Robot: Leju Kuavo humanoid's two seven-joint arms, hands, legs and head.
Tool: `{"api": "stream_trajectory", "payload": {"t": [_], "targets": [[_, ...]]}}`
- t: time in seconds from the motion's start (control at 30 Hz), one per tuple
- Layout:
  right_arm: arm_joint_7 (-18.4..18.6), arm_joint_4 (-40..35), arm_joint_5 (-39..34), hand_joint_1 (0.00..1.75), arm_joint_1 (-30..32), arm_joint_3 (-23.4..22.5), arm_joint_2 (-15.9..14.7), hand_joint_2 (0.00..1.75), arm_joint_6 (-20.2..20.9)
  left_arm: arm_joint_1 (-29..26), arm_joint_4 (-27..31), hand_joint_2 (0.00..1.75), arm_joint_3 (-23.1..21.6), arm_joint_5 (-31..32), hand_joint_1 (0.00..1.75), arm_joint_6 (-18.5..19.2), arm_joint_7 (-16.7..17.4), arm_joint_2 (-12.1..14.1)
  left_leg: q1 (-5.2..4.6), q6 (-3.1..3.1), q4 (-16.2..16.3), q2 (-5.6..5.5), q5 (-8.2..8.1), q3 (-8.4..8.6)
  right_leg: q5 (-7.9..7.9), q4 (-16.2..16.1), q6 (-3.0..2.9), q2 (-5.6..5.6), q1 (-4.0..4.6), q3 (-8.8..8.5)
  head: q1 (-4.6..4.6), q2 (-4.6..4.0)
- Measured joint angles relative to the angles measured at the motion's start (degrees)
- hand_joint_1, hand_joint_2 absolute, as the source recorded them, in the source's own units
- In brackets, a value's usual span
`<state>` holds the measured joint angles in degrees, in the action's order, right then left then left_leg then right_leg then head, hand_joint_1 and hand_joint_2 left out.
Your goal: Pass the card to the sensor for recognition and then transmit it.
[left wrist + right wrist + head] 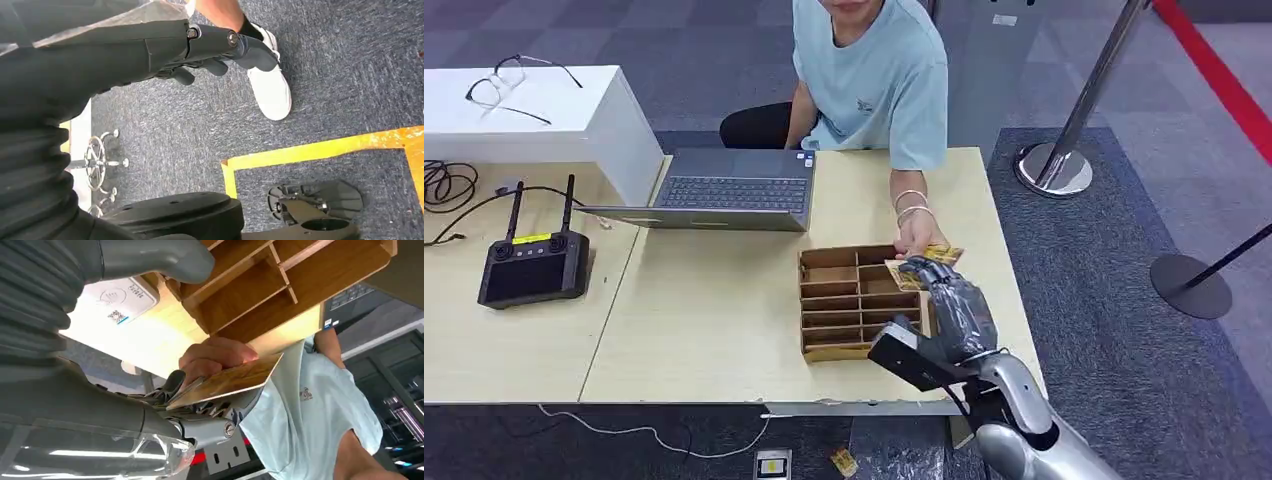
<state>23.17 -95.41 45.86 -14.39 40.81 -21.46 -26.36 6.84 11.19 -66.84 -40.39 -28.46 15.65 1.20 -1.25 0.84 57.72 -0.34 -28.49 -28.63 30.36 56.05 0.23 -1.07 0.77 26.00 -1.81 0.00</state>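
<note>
A golden-yellow card (927, 262) sits at the fingertips of my right hand (954, 305), above the table's right side. A person's hand (916, 232) reaches from the far side and grips the same card. In the right wrist view the card (225, 382) lies on my dark fingers (200, 412), and the person's fingers (215, 357) press on its far face. The white sensor pad (117, 300) lies on the table beside the wooden box. My left hand (215, 47) hangs over the carpet and holds nothing.
A wooden compartment box (849, 300) stands just left of my right hand. Behind it is an open laptop (734, 190); a black controller (532, 265) lies at the left. A seated person in a light blue shirt (874, 80) faces me. Stanchion bases (1054, 170) stand at the right.
</note>
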Motion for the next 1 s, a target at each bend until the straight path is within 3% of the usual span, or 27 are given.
{"api": "stream_trajectory", "payload": {"t": [0.13, 0.23, 0.27, 0.3, 0.57, 1.0], "targets": [[0.0, 0.6, 0.0, 0.38, 0.0, 0.2, 0.2, 1.75, -0.4, 0.0, 0.0, 1.75, 0.0, 0.0, 0.00, 0.0, 0.0, 0.0, 0.00, 0.00, 0.0, 0.00, 0.00, 0.00, 0.00, 0.0, 0.00, 0.00, 0.00, 0.00, -0.02, 0.00], [-0.1, 1.0, 0.0, 0.49, 0.1, 0.2, 0.3, 1.75, -1.1, 0.0, 0.0, 1.75, 0.0, 0.0, 0.00, 0.0, 0.0, 0.0, 0.00, 0.00, 0.0, 0.00, 0.00, 0.00, 0.00, 0.0, 0.00, 0.00, 0.00, 0.00, 0.00, 0.00], [-0.2, 1.2, 0.0, 0.75, 0.1, 0.2, 0.4, 1.75, -1.4, 0.0, 0.0, 1.75, 0.0, 0.0, 0.00, 0.0, 0.0, 0.0, 0.00, 0.00, 0.0, 0.00, 0.00, 0.00, 0.00, 0.0, 0.00, 0.00, 0.00, 0.00, 0.00, 0.00], [-0.3, 1.3, 0.0, 1.75, 0.1, 0.2, 0.5, 1.75, -1.6, 0.0, 0.0, 1.75, 0.0, 0.0, 0.00, 0.0, 0.0, 0.0, 0.00, 0.00, 0.0, 0.00, 0.00, 0.00, 0.00, 0.0, 0.00, 0.00, 0.00, 0.00, 0.00, 0.00], [-1.5, 1.9, 0.8, 1.75, 0.1, 0.1, 1.1, 1.75, -5.5, 0.0, 0.0, 1.75, 0.0, -0.2, 0.00, 0.0, 0.0, 0.0, 0.00, 0.00, 0.0, 0.02, 0.00, 0.01, 0.00, 0.0, 0.00, 0.01, 0.00, 0.00, 0.00, 0.00], [-1.7, 2.1, 0.9, 1.75, 0.3, 0.1, 1.6, 1.75, -5.8, 0.0, 0.0, 1.75, 0.0, -0.2, 0.00, 0.0, 0.0, 0.0, 0.00, 0.00, 0.0, 0.01, 0.00, 0.00, 0.00, 0.0, 0.00, 0.01, 0.00, 0.00, 0.00, 0.00]]}}
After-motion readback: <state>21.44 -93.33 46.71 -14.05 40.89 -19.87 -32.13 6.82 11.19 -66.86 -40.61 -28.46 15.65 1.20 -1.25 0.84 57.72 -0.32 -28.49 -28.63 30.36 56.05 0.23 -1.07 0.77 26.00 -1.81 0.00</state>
